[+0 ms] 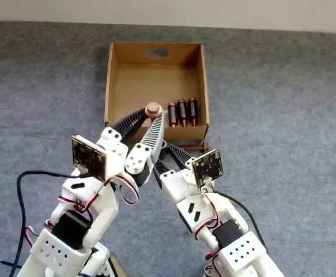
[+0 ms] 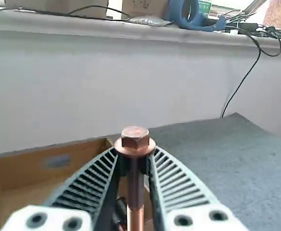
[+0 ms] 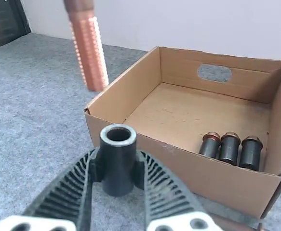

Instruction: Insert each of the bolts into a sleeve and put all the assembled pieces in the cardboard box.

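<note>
Carpet [image 1: 283, 86] lies grey under the cardboard box [image 1: 139, 86], white wall [image 2: 82, 82] behind.

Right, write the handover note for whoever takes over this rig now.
Left gripper: shut on an upright copper hex-head bolt, head up.
Right gripper: shut on an upright dark cylindrical sleeve, bore up.
Bolt's threaded tip hangs above the sleeve, not yet in.
Done: three assembled pieces lie in the brown cardboard box.
Left: insert this bolt, box it; possibly another bolt lies on the grey carpet by the box.
</note>
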Motion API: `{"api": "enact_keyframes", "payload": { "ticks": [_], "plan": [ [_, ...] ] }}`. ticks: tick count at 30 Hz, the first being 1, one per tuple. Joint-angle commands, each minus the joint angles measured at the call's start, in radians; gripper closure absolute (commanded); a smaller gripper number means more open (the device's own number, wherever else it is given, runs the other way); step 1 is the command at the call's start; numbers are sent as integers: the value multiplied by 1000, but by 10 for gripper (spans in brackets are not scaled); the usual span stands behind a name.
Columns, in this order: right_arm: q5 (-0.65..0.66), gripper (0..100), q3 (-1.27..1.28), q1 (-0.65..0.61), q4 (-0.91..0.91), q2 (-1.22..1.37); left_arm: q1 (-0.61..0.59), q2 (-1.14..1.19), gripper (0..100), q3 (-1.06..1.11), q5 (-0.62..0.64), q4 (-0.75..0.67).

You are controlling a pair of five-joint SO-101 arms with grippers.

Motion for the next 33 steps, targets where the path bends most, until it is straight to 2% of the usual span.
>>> {"api": "enact_keyframes", "payload": {
  "ticks": [1, 5, 9, 17, 26, 33],
  "plan": [
    [-5, 990, 12, 1, -22, -13, -35, 44, 991, -21, 92, -31],
    [-5, 990, 12, 1, -22, -13, -56, 191, 991, -54, 152, -32],
    [-5, 990, 12, 1, -22, -13, -54, 294, 991, -113, 155, -28],
    [-5, 990, 12, 1, -22, -13, -58, 297, 991, -114, 155, -23],
    [-3, 990, 12, 1, -22, -13, -53, 303, 991, -219, 150, 195],
    [-3, 990, 12, 1, -22, -13, -53, 305, 991, -225, 149, 207]
  ]
}}
